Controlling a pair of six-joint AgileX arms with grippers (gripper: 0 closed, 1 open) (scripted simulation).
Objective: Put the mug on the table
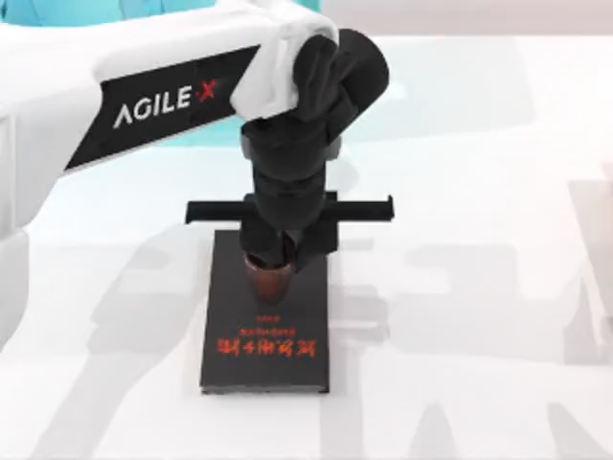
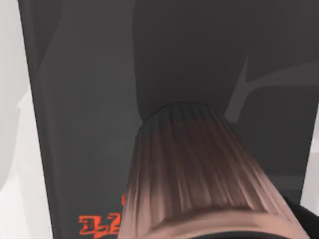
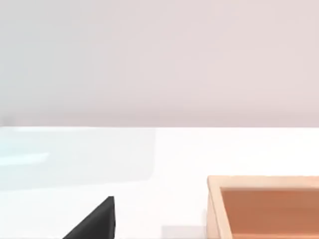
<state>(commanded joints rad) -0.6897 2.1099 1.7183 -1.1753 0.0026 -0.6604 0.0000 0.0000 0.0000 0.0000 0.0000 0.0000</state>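
Mug (image 1: 271,285): upright on black book (image 1: 266,356), mid desk (image 1: 479,316).
Left gripper (image 1: 278,257): above mug, jaws around its rim, holding it.
Right jaws: cannot tell.

The table (image 1: 460,316) is showing a glossy, reflective white finish. The mug (image 2: 194,169) is showing a faintly ribbed reddish-brown wall. The black book (image 1: 230,355) is looking matt, with red lettering.

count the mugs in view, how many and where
1. The mug stands on the black book mid-table, at the book's far end, with the left gripper at its rim. Another could be hidden under the arm.
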